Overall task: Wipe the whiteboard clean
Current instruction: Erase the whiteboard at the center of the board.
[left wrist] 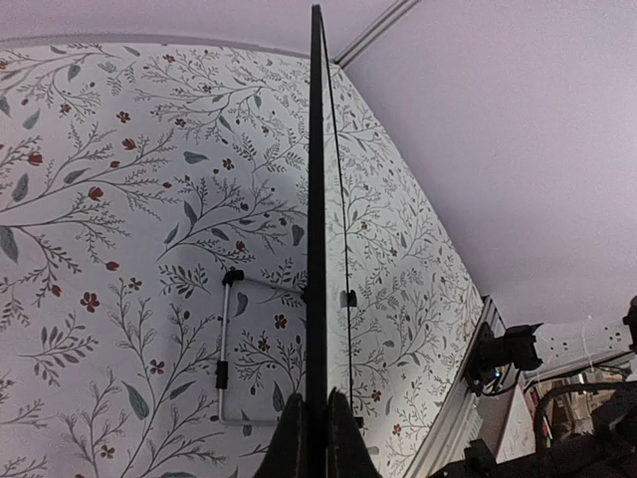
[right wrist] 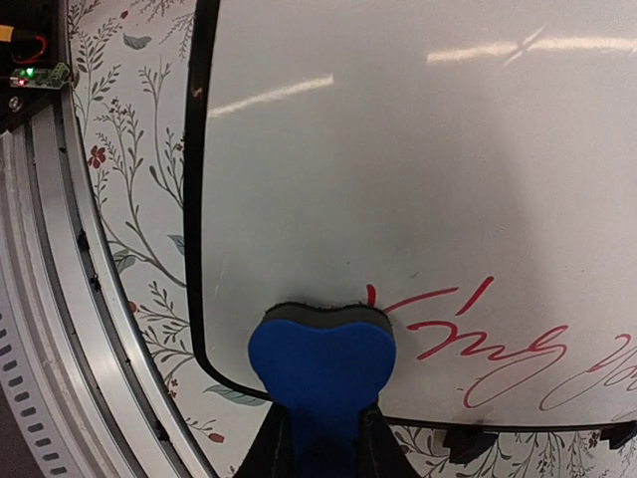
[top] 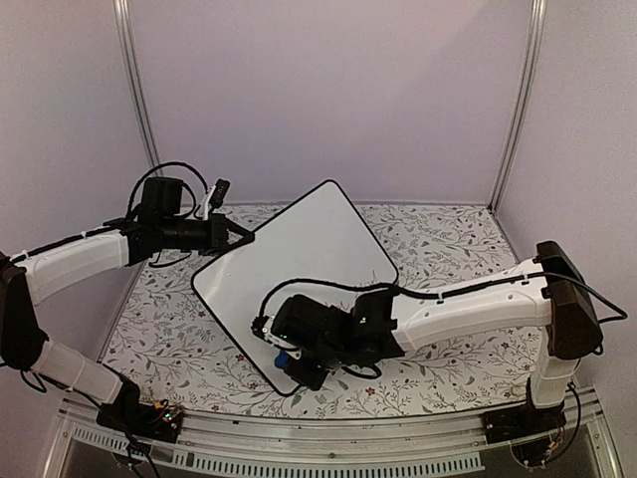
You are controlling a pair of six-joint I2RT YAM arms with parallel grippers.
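The whiteboard [top: 299,259] is a white board with a thin black rim, tilted up off the table. My left gripper [top: 242,237] is shut on its far left edge; in the left wrist view the board [left wrist: 316,199] shows edge-on between my fingers. My right gripper [top: 297,363] is shut on a blue eraser [right wrist: 320,363] whose dark felt face presses on the board [right wrist: 398,149] near its lower corner. Red handwriting [right wrist: 478,344] runs right of the eraser.
The table [top: 448,249] wears a floral cloth. A wire stand [left wrist: 224,349] lies under the board. A metal rail [top: 299,438] runs along the near edge, and purple walls [top: 328,90] close in the back and sides.
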